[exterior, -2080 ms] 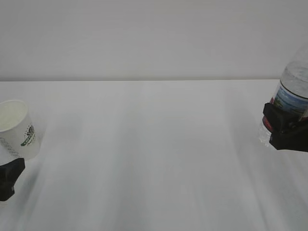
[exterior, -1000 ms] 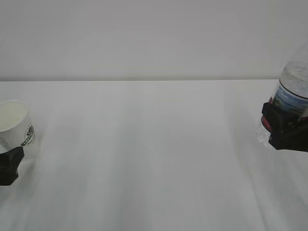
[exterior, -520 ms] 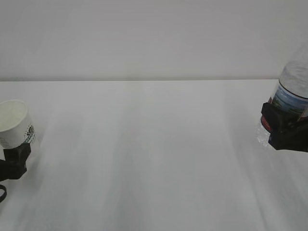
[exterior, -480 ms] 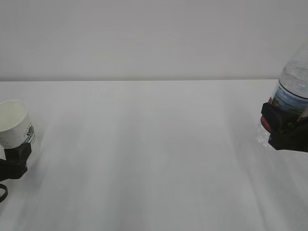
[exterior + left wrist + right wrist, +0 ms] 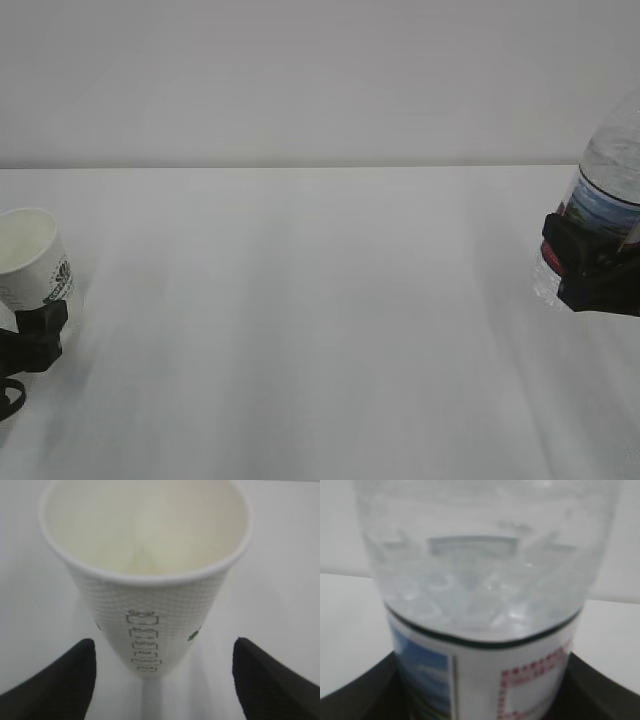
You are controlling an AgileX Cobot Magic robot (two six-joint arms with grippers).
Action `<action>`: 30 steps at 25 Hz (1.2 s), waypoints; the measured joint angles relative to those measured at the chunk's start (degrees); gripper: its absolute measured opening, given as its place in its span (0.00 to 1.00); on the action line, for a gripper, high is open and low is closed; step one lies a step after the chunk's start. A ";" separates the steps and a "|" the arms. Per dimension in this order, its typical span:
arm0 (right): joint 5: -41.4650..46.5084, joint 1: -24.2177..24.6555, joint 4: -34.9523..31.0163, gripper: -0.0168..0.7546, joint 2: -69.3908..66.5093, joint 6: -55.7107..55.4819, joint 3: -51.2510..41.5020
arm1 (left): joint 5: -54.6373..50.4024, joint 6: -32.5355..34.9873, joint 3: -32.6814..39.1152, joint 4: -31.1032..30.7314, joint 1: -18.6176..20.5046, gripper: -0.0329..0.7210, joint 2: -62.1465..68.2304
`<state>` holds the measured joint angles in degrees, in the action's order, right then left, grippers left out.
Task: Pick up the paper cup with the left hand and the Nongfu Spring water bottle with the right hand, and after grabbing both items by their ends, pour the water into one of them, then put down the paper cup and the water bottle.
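**Cup at nine o'clock, bottle at three**

At the nine o'clock edge of the white table [image 5: 320,330], the small white tapered paper cup [image 5: 32,262] with its dark green logo stands upright, mouth open. The black left hand [image 5: 160,680] brackets its base; the wrist view shows both fingers [image 5: 55,680] wide apart, clear of the cup's sides.

At three o'clock, the tall clear plastic Nongfu Spring water bottle [image 5: 605,195] leans slightly. The black right hand [image 5: 590,268] is closed around its labelled middle, the jaws pressed against the label on both sides.
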<state>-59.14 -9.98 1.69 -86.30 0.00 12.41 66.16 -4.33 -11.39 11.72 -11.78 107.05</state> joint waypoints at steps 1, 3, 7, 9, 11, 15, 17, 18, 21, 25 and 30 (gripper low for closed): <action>0.00 0.00 0.10 0.69 0.00 0.00 0.00 | 0.00 0.00 -0.09 0.03 0.31 0.88 0.00; 0.00 0.00 0.22 0.69 0.00 -0.61 0.00 | 0.00 0.00 -0.36 -0.37 1.33 0.88 0.00; 0.00 0.00 0.31 0.69 0.00 -1.04 0.00 | 0.00 0.04 -1.03 -1.18 2.32 0.88 0.00; 0.00 0.00 0.31 0.69 0.00 -1.04 0.00 | 0.00 0.04 -1.15 -1.55 2.46 0.88 0.11; 0.00 0.00 0.31 0.69 0.00 -1.18 0.00 | 0.00 0.04 -1.37 -2.30 2.46 0.88 0.73; 0.00 0.00 0.31 0.69 0.00 -1.18 0.00 | 0.00 0.13 -2.15 -4.12 2.46 0.88 1.48; 0.00 0.00 0.31 0.69 0.00 -1.21 0.00 | 0.00 0.13 -2.37 -4.35 2.46 0.88 1.48; 0.00 0.00 0.31 0.69 0.00 -1.21 0.00 | 0.00 0.13 -2.37 -4.35 2.46 0.88 1.48; 0.00 0.00 0.31 0.69 0.00 -1.30 0.00 | 0.00 0.13 -3.06 -4.35 2.46 0.88 1.48; 0.00 0.00 0.31 0.69 0.00 -1.33 0.00 | 0.00 1.00 -3.33 -4.35 2.46 0.88 1.48; 0.00 0.00 0.44 0.69 0.00 -1.43 0.00 | 0.00 2.61 -3.33 -3.59 2.46 0.88 1.48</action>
<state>-59.14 -9.98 2.13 -86.30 -1.43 12.41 66.16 -1.73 -14.72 8.12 -9.33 108.53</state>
